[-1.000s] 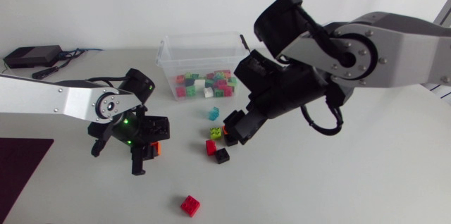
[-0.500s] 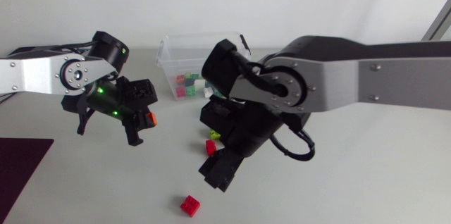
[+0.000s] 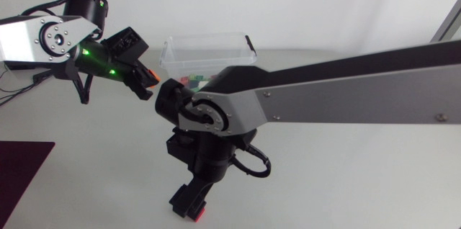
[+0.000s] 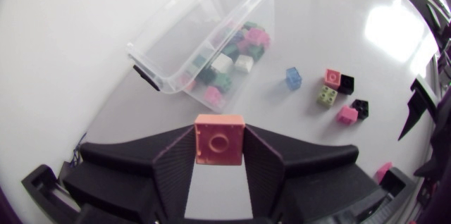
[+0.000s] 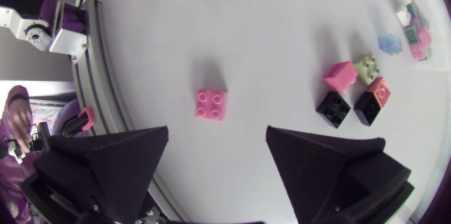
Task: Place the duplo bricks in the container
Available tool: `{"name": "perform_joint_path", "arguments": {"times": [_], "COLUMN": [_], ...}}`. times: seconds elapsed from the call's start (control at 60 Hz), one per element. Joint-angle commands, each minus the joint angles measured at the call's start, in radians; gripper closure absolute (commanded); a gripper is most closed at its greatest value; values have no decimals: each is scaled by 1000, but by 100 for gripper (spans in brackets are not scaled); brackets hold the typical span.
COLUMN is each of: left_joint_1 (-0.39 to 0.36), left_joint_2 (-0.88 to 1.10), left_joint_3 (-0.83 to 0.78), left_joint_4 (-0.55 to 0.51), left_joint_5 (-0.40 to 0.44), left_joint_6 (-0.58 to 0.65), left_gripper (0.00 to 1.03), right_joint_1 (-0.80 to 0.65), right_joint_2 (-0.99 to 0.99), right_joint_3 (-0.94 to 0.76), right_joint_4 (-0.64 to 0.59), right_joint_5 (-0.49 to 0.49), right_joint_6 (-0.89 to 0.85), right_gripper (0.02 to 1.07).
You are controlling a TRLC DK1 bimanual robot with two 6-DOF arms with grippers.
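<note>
**Orange brick held beside container; right fingers open by red brick**

Left fingers (image 4: 169,175) are closed on two sides of an orange brick (image 4: 219,138), hollow underside towards the wrist. It is held in the air just beside the container (image 4: 184,37), on the left arm's side.

The container is a clear tub on the bench (image 4: 84,55) w/ a black clip on its rim. Stored bricks (image 4: 236,51) are heaped at one end: pink, green, white.

Right fingers (image 5: 106,160) are spread wide, nothing btwn them. The red brick (image 5: 211,103) lies flat on the bench just ahead of their gap. It is well apart from the container, farthest from it of all the bricks.

A loose group lies btwn the red brick and the container:
- blue brick (image 4: 294,77), nearest the container, on its own
- lime brick (image 4: 326,95), another red brick, an orange brick and two black bricks (image 4: 361,106), packed close, some touching

Writing: any print on bricks, tub or arms is too small to read. A green light (image 3: 88,52) glows on the left arm.

Hidden or cut off:
- Head view: the right arm (image 3: 324,92) crosses in front of the container. It covers the front wall, most of the contents and the whole loose group.
- Head view: only a sliver of the red brick shows under the right fingers.
- Right wrist view: the container is cut off at the frame edge; only a few stored bricks show.
</note>
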Motion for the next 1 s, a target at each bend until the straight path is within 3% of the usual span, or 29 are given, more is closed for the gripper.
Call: {"name": "perform_joint_path", "arguments": {"times": [0.0,0.3,0.6,0.783,0.983], "left_joint_1": [9,13,7,0,-8], "left_joint_2": [37,129,205,257,294], "left_joint_3": [40,158,248,307,345], "left_joint_4": [27,119,146,150,150], "left_joint_5": [14,34,38,40,40], "left_joint_6": [-61,-198,-241,-268,-271], "left_gripper": [100,100,100,100,100], "right_joint_1": [14,34,57,66,71], "right_joint_2": [46,149,215,261,300], "right_joint_3": [23,71,123,181,221], "right_joint_4": [-19,-25,-43,-118,-157], "right_joint_5": [-7,1,33,80,82], "right_joint_6": [33,79,117,133,130], "right_gripper": [7,10,16,17,27]}}
